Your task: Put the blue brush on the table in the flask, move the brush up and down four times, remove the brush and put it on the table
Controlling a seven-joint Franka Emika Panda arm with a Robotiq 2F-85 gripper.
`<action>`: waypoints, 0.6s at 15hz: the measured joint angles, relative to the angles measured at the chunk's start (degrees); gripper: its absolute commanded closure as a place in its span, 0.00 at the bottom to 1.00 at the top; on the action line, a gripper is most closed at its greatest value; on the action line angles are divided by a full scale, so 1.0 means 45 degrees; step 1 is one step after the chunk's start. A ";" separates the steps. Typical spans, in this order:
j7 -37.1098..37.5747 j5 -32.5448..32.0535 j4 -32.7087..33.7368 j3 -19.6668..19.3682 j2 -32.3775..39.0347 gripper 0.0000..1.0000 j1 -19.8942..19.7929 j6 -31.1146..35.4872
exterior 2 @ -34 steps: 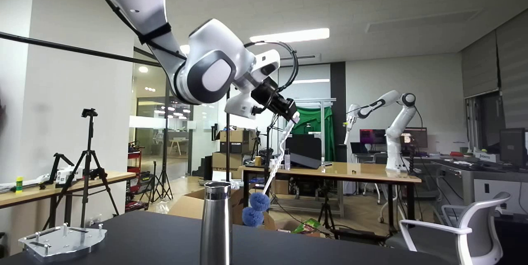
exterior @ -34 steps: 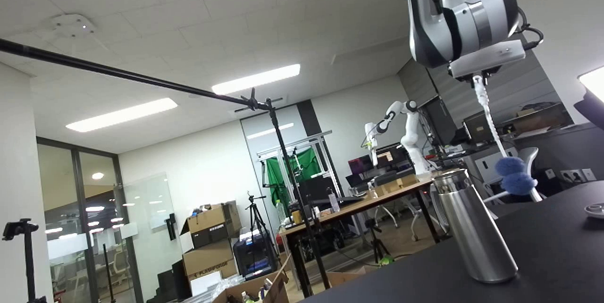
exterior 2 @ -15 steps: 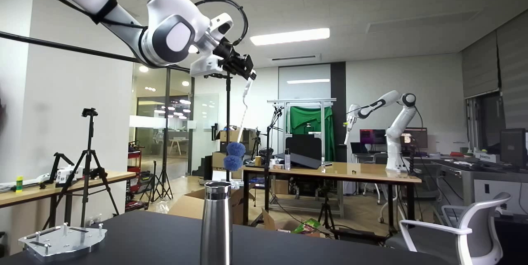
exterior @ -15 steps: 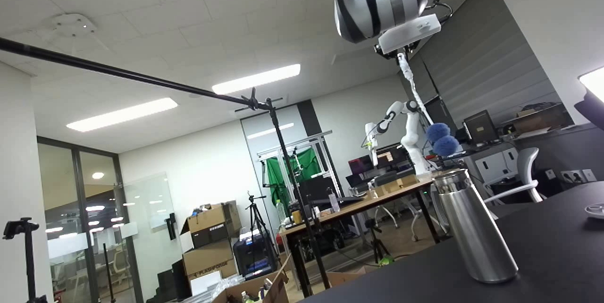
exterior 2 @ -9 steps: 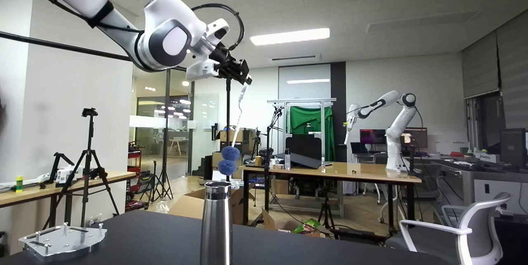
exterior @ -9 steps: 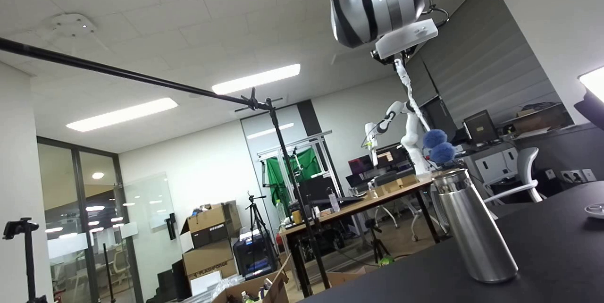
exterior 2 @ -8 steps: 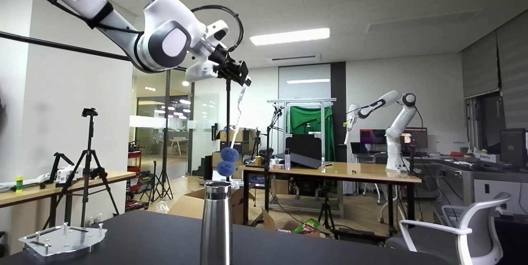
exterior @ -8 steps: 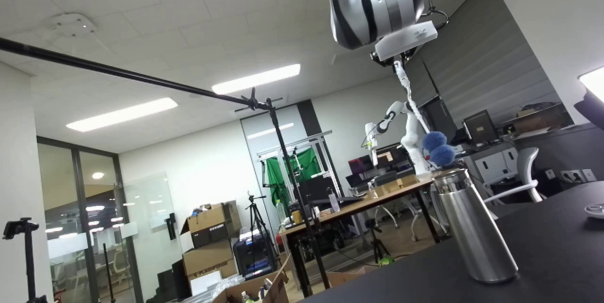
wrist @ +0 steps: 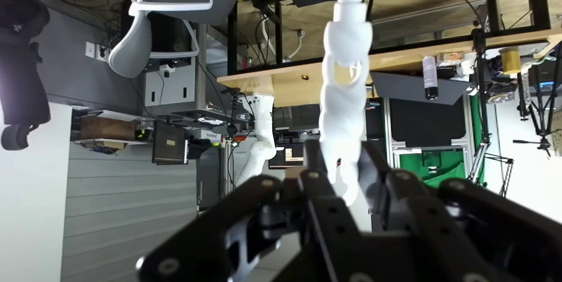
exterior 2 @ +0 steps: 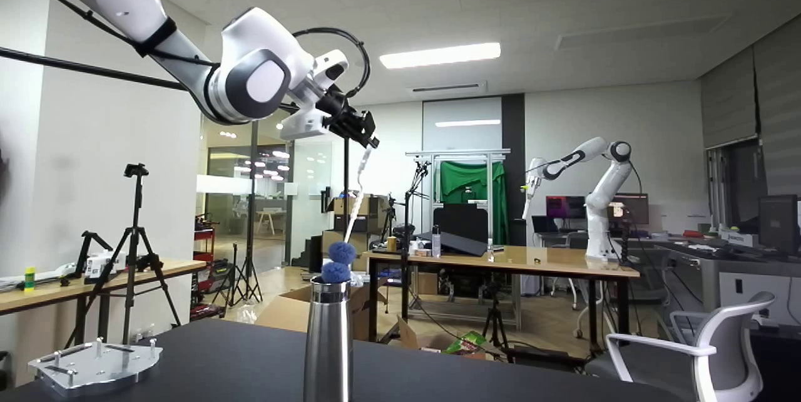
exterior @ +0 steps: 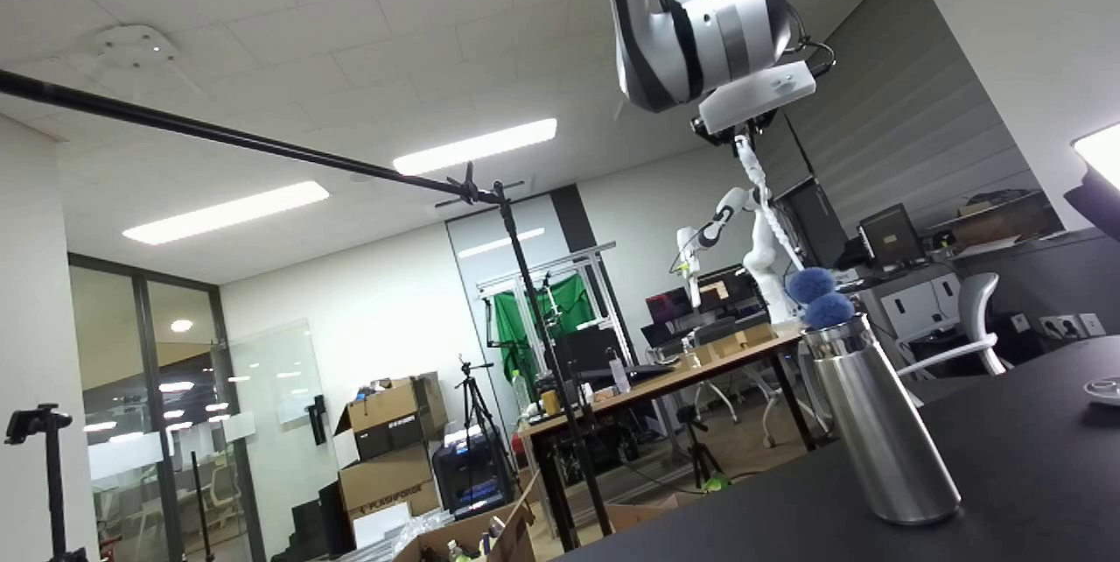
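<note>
1. The hand (exterior 2: 373, 141) grips the blue brush (wrist: 343, 110) by its upper end
2. Below the hand, the blue head (exterior 2: 341, 253) is at the top of the upright flask (exterior 2: 328, 339); whether inside, one cannot tell
3. In an exterior view the stem (exterior 2: 355, 206) leans from the flask's axis; the hand is tilted downward and probably must straighten

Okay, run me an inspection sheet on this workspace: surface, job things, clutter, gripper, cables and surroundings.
Surface: dark, smooth table.
Job's things: steel flask upright on the table; blue brush tilted, lower end at the flask's mouth, how far in unclear.
Clutter: shiny plate with upright posts on the table.
Gripper: closed on the brush's white handle.
Cables: black cable looping beside the working arm.
Surroundings: wood-topped desk, second robot arm, grey chair, stacked cardboard boxes.
</note>
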 measured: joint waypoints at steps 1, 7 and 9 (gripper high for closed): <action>0.0001 0.0000 0.0003 0.0138 -0.0002 0.94 -0.0133 0.0016; 0.0013 0.0005 0.0024 0.0845 -0.0010 0.94 -0.0783 0.0067; 0.0014 0.0006 0.0023 0.1075 -0.0011 0.94 -0.0953 0.0067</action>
